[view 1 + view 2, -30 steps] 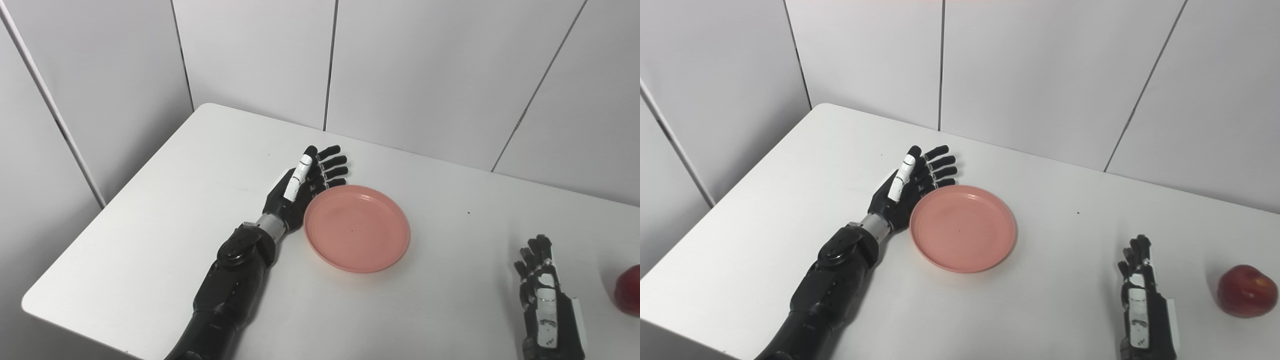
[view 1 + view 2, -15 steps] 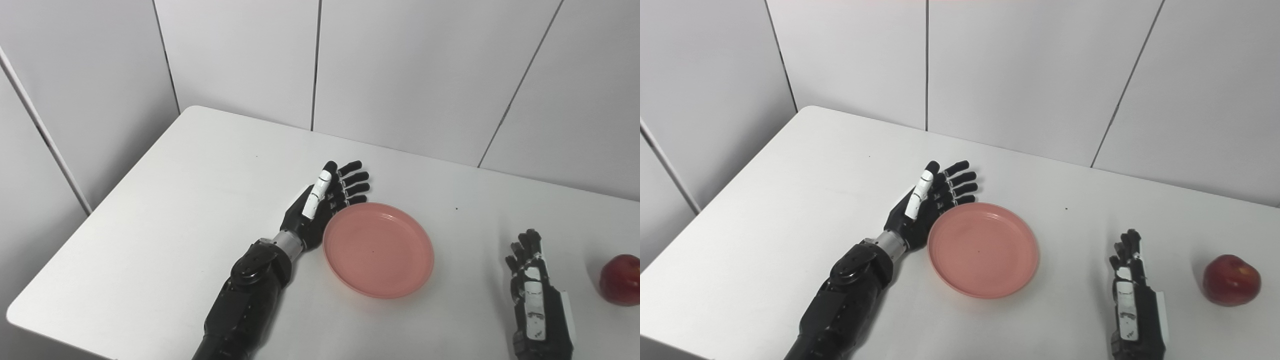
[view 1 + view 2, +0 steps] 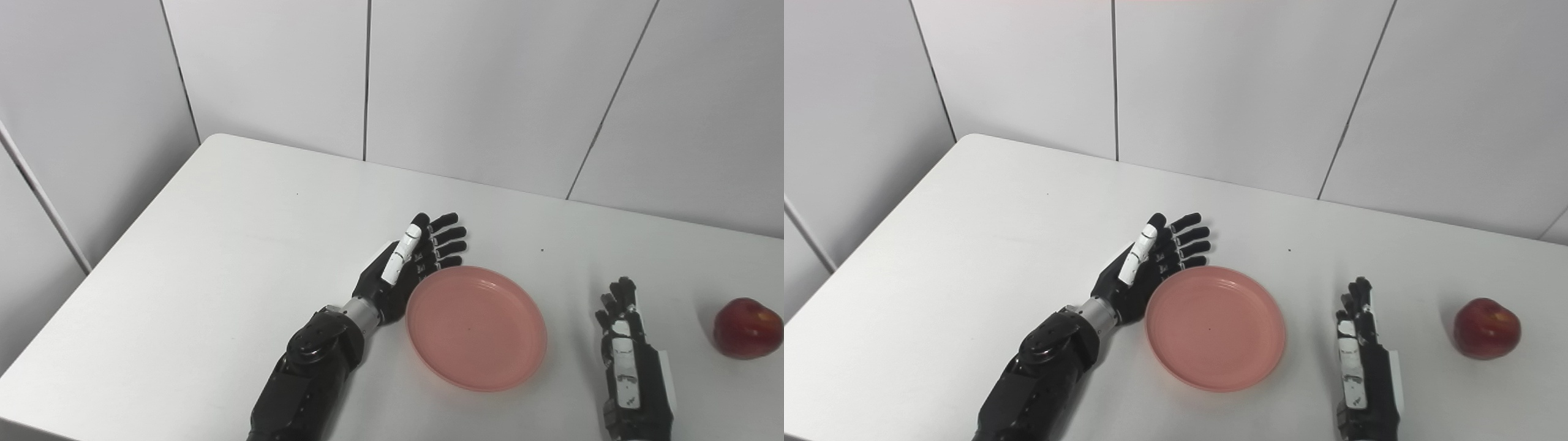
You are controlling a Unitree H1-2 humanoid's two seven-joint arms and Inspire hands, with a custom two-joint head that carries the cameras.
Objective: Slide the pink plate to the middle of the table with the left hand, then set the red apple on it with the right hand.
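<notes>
The pink plate (image 3: pixel 476 327) lies empty on the white table (image 3: pixel 214 257), near the front middle. My left hand (image 3: pixel 404 266) is open, standing on its edge with the palm against the plate's left rim and the fingers reaching past its far-left side. My right hand (image 3: pixel 628 361) rests on its edge on the table to the right of the plate, fingers stretched out, holding nothing. The red apple (image 3: pixel 748 327) stands on the table further right, a short gap from the right hand. It also shows in the right eye view (image 3: pixel 1486 328).
White wall panels stand right behind the table's far edge. The table's left edge runs diagonally at the left, with its near corner out of the picture. A small dark speck (image 3: pixel 541 250) marks the tabletop behind the plate.
The camera has shifted. Against the tabletop speck, my left hand and the plate have slid right and toward the front edge. The right hand and apple have stayed put.
</notes>
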